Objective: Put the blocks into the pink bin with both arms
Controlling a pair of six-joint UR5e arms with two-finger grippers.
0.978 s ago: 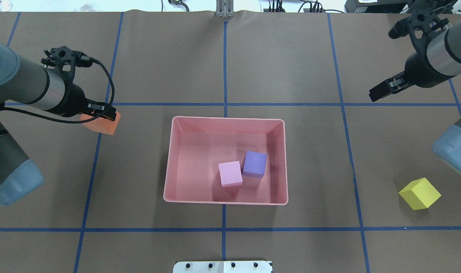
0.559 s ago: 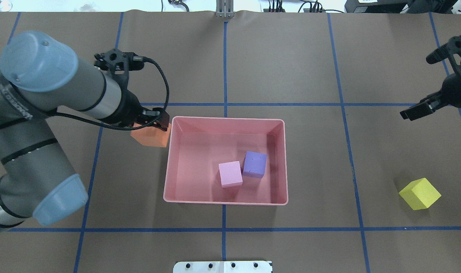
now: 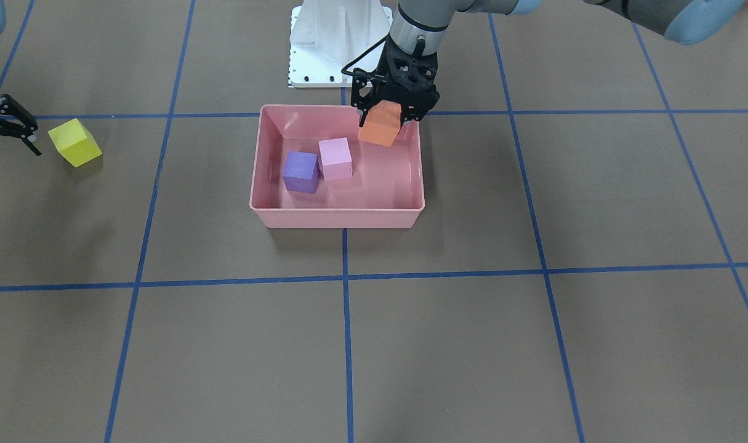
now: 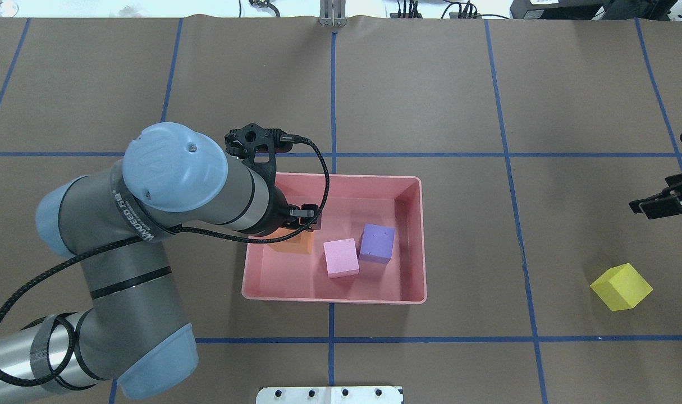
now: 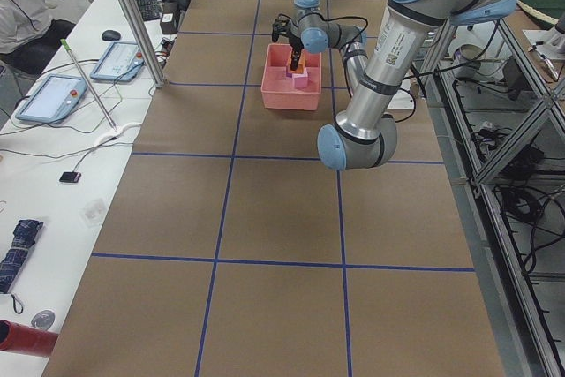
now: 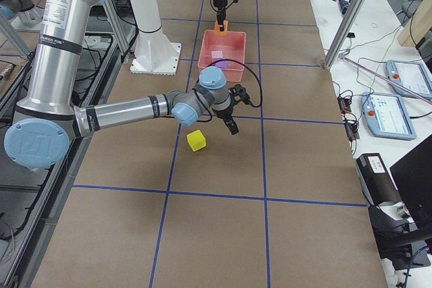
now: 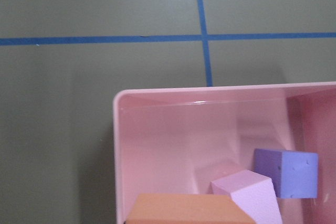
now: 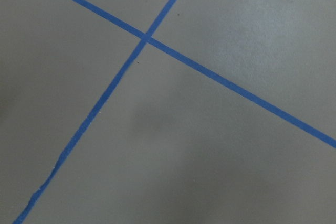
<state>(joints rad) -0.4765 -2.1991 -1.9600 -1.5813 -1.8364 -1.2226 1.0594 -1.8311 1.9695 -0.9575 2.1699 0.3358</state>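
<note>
My left gripper (image 4: pixel 302 220) has carried the orange block (image 4: pixel 293 243) in from the left side of the table. A second ago it hung over bare paper, a moment later it was just outside the pink bin (image 4: pixel 334 299), and now it is past the rim, over the bin's left end. My left jaws are clamped on the block's upper part, and from the front view I judge it hangs clear of the floor rather than resting on it. The light pink block (image 4: pixel 341 258) and the purple block (image 4: pixel 376 243) lie touching in the middle of the bin, where they were, just beside my load. That makes three of four as good as home: what I think is left on this side is to let go and lift out without nudging the neighbours. My right gripper (image 4: pixel 663 203) has meanwhile swung out to the table's right edge and nearer the yellow block (image 4: pixel 621 287), which sits untouched on the paper by that edge, well apart from the bin. My right jaws look spread and hold nothing.
</note>
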